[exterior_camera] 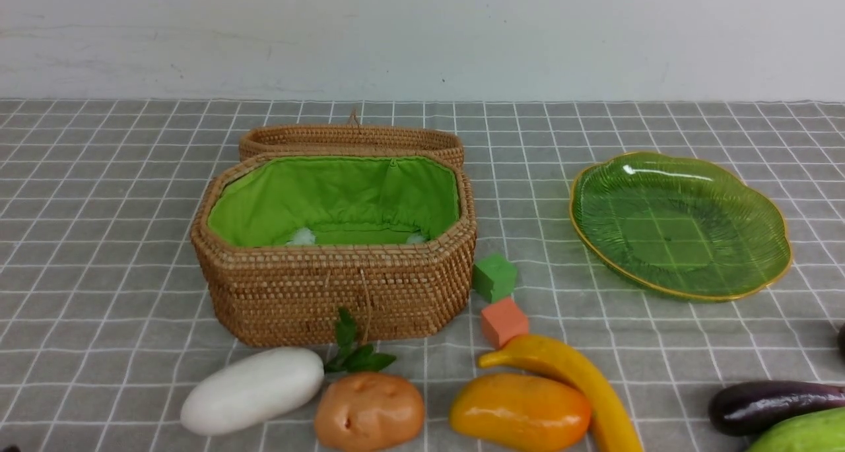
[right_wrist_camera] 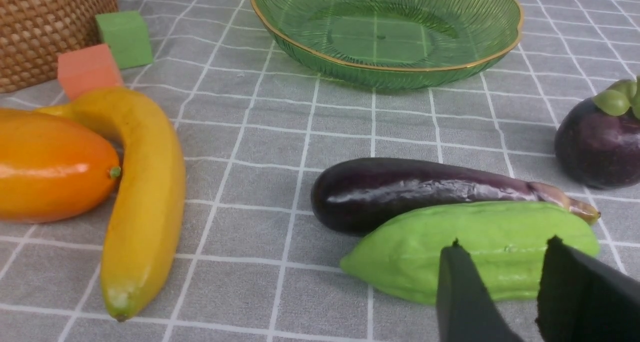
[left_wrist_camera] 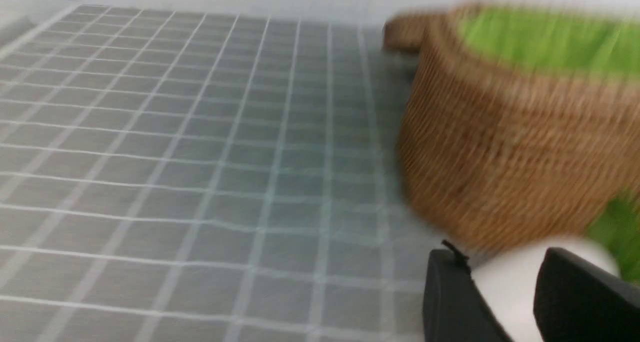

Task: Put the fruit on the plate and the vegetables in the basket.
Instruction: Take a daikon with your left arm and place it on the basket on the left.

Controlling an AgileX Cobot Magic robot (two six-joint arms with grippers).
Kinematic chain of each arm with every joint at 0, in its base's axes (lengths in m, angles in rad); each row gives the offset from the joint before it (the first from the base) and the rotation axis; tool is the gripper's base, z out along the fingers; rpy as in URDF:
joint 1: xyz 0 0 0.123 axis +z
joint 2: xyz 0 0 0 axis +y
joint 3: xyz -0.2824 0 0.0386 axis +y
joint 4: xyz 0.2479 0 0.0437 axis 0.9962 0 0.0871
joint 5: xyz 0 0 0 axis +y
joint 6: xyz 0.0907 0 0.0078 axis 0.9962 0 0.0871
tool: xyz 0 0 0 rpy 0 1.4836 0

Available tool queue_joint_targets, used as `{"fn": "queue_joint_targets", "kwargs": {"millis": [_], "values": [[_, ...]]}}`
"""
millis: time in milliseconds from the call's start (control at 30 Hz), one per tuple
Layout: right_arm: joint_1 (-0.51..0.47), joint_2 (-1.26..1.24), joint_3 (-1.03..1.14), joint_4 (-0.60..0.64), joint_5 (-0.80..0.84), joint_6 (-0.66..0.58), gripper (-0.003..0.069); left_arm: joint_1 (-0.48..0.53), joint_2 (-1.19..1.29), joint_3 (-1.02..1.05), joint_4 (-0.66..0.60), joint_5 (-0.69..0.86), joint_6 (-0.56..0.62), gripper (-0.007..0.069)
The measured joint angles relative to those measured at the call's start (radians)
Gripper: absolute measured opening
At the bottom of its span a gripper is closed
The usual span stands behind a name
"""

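Left tool [left_wrist_camera: 500,256]: fingers parted, grasping nothing, with the radish [exterior_camera: 252,390] beyond the gap. Right tool [right_wrist_camera: 505,244]: parted, grasping nothing, near the cucumber [right_wrist_camera: 400,257]. Basket [exterior_camera: 330,293]: table centre-left, lid open. Plate [exterior_camera: 680,227]: toward the right edge. Potato [exterior_camera: 368,411], mango [exterior_camera: 520,411] and banana [exterior_camera: 594,392]: along the near edge.

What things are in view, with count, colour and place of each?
basket: one, tan, green lining, left of centre
plate: one, green, gold rim, right
green cube: one, green, by basket's right corner
orange cube: one, orange, before green cube
banana: one, yellow, front centre, beside mango
mango: one, orange-yellow, front centre
radish: one, white, before basket
potato: one, tan-orange, right of radish
eggplant: one, dark purple, front right
cucumber: one, light green, beside eggplant
round fruit: one, dark purple, far right
tablecloth: one, grey checked, under everything
left gripper: one, black, open, near radish
right gripper: one, black, open, near cucumber
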Motion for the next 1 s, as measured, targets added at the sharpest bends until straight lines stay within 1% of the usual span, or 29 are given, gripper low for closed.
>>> {"fn": "queue_joint_targets", "kwargs": {"millis": [67,133,167,200,267,333,367,467,500,533,567,600,633,667,700,767,833,867,900,1000], "values": [[0.0,0.0,0.0,0.0,0.0,0.0,0.0242,0.0,0.0,0.0,-0.175,-0.103,-0.151,0.0239],[0.0,0.0,0.0,0.0,0.0,0.0,0.0242,0.0,0.0,0.0,-0.334,-0.231,-0.248,0.0239],[0.0,0.0,0.0,0.0,0.0,0.0,0.0242,0.0,0.0,0.0,-0.345,-0.259,-0.254,0.0239],[0.0,0.0,0.0,0.0,0.0,0.0,0.0242,0.0,0.0,0.0,-0.391,-0.31,-0.27,0.0239],[0.0,0.0,0.0,0.0,0.0,0.0,0.0242,0.0,0.0,-0.01,-0.427,-0.406,-0.296,0.0239],[0.0,0.0,0.0,0.0,0.0,0.0,0.0242,0.0,0.0,-0.058,-0.401,-0.387,-0.297,0.0239],[0.0,0.0,0.0,0.0,0.0,0.0,0.0242,0.0,0.0,-0.103,-0.355,-0.353,-0.287,0.0239],[0.0,0.0,0.0,0.0,0.0,0.0,0.0242,0.0,0.006,-0.278,-0.234,-0.227,-0.246,0.0239],[0.0,0.0,0.0,0.0,0.0,0.0,0.0242,0.0,0.033,-0.384,-0.175,-0.159,-0.225,0.0239],[0.0,0.0,0.0,0.0,0.0,0.0,0.0242,0.0,0.057,-0.43,-0.152,-0.108,-0.216,0.0239],[0.0,0.0,0.0,0.0,0.0,0.0,0.0242,0.0,0.064,-0.46,-0.137,-0.094,-0.211,0.0239],[0.0,0.0,0.0,0.0,0.0,0.0,0.0242,0.0,0.137,-0.583,-0.08,0.041,-0.192,0.0239],[0.0,0.0,0.0,0.0,0.0,0.0,0.0242,0.0,0.183,-0.628,-0.059,0.121,-0.186,0.0239],[0.0,0.0,0.0,0.0,0.0,0.0,0.0242,0.0,0.183,-0.638,-0.054,0.121,-0.186,0.0239],[0.0,0.0,0.0,0.0,0.0,0.0,0.0242,0.0,0.248,-0.696,-0.02,0.242,-0.182,0.0239],[0.0,0.0,0.0,0.0,0.0,0.0,0.0242,0.0,0.346,-0.746,0.029,0.356,-0.181,0.0239],[0.0,0.0,0.0,0.0,0.0,0.0,0.0242,0.0,0.416,-0.756,0.073,0.407,-0.18,0.0239],[0.0,0.0,0.0,0.0,0.0,0.0,0.0242,0.0,0.423,-0.756,0.078,0.407,-0.18,0.0239],[0.0,0.0,0.0,0.0,0.0,0.0,0.0242,0.0,0.486,-0.757,0.103,0.413,-0.182,0.0239],[0.0,0.0,0.0,0.0,0.0,0.0,0.0242,0.0,0.581,-0.749,0.101,0.41,-0.183,0.0239]]}}
